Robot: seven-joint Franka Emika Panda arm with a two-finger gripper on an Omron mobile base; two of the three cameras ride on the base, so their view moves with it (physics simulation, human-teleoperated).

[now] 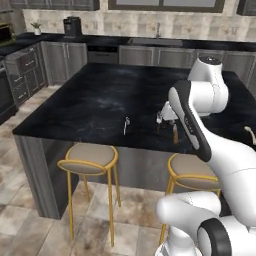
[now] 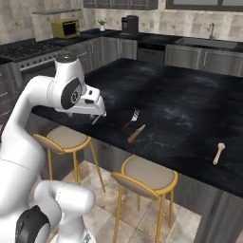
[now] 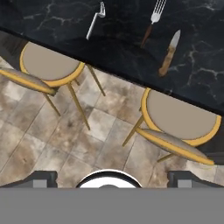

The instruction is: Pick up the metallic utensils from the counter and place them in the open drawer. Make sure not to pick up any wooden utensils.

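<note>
While the two-finger gripper hangs spread and empty by the glossy black stone counter, approach seems underway; next, descend on the brown-handled silver fork.

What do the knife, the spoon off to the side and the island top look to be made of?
The knife seems to pair a pale, shiny metal blade with a brown, matte handle, probably wood. The spoon is one even light tan all over, likely bare wood. The counter looks like polished black stone: glossy, with faint white veins.
</note>
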